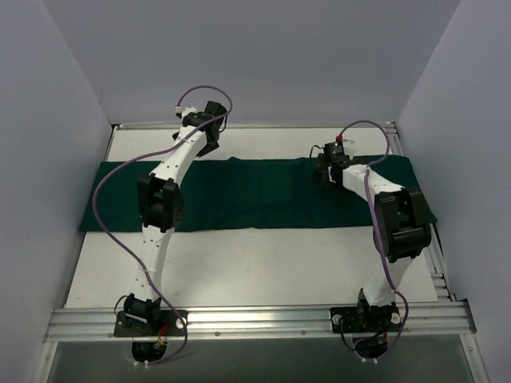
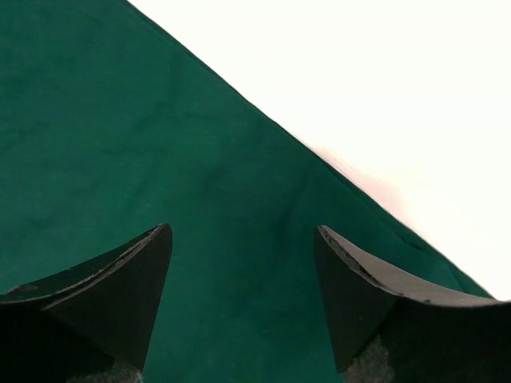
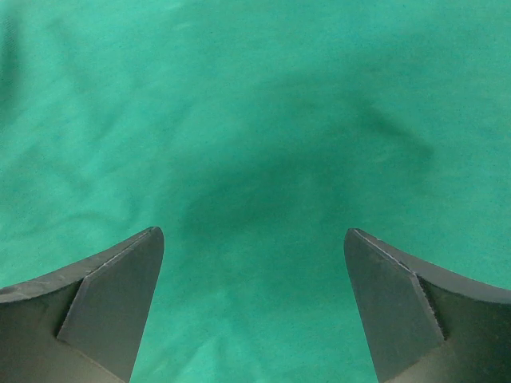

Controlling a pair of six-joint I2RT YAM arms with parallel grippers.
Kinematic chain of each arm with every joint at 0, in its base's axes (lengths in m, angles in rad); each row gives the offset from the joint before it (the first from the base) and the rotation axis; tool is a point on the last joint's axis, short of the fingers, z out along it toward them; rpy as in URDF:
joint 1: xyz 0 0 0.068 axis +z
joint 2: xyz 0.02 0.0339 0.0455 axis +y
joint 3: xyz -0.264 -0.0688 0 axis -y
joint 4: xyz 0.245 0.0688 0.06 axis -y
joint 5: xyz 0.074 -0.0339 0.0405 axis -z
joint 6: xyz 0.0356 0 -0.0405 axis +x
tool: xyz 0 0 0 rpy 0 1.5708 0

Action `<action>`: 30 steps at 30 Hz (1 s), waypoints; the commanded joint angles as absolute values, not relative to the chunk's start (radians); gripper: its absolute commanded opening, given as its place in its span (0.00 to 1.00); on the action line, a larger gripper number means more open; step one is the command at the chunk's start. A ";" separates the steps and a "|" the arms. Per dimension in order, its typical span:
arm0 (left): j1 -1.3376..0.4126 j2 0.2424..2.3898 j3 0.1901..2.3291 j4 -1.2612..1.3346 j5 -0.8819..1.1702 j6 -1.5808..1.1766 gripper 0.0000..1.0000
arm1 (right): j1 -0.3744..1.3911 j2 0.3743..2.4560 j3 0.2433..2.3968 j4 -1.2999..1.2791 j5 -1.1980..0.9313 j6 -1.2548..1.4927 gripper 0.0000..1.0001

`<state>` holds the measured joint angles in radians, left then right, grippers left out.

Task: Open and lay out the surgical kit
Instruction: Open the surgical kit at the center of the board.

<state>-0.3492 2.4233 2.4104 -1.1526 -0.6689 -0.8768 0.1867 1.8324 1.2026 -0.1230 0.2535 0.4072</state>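
The dark green cloth wrap (image 1: 255, 195) lies spread out as a long band across the white table (image 1: 263, 267), reaching from the left side to the right. The left gripper (image 2: 243, 231) hangs over the cloth's far edge, jaws apart with nothing between them. The right gripper (image 3: 254, 233) hovers over the cloth near its right end, jaws wide and holding nothing.
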 commanded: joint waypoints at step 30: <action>-0.383 2.620 2.502 -0.976 -0.546 -0.785 0.73 | 0.285 1.809 1.157 -0.051 0.193 0.351 0.91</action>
<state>-0.3828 2.6099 2.4435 -1.0107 -0.5434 -0.7998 0.2775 1.8324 1.1671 -0.0547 0.1932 0.3626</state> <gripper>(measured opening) 0.735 0.911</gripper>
